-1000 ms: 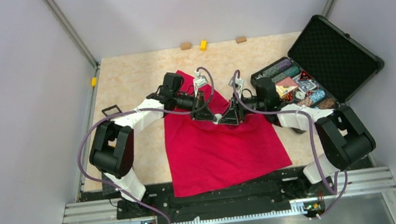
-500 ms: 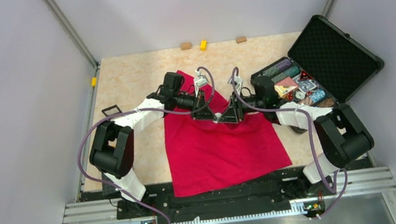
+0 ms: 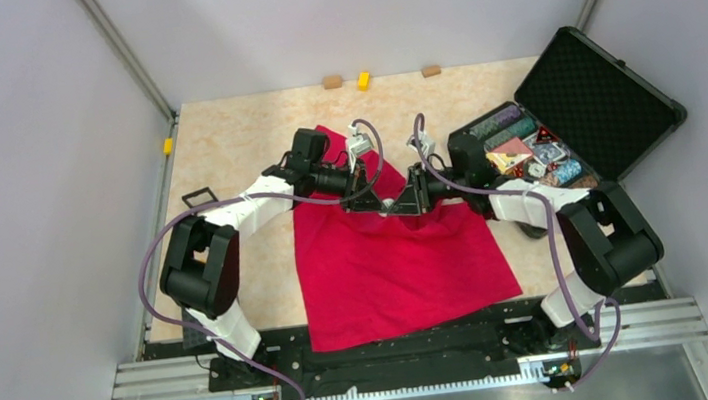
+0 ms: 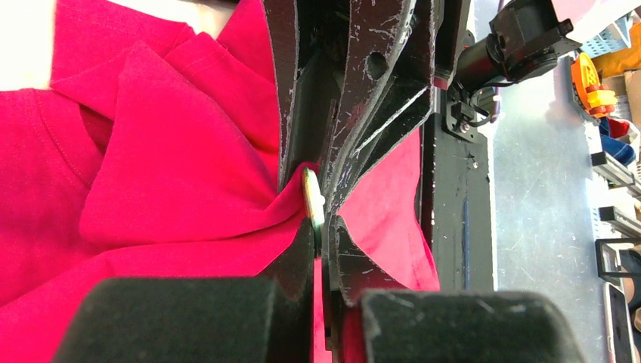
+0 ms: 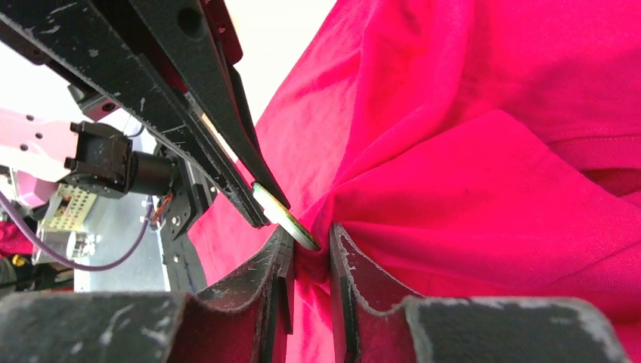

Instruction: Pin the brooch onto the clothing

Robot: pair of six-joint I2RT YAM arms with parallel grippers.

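Greenish-tan and seen edge-on, the brooch (image 4: 312,198) stands against a raised fold at the upper middle of the clothing (image 3: 398,265), clenched between the tips of the left gripper (image 4: 323,225). Facing it tip to tip, the right gripper (image 5: 310,236) grasps that fold of red fabric. Its jaws have narrowed since 1 second ago, and its arm has edged inward over the clothing. Right of the clothing, a black case (image 3: 596,102) lies open.
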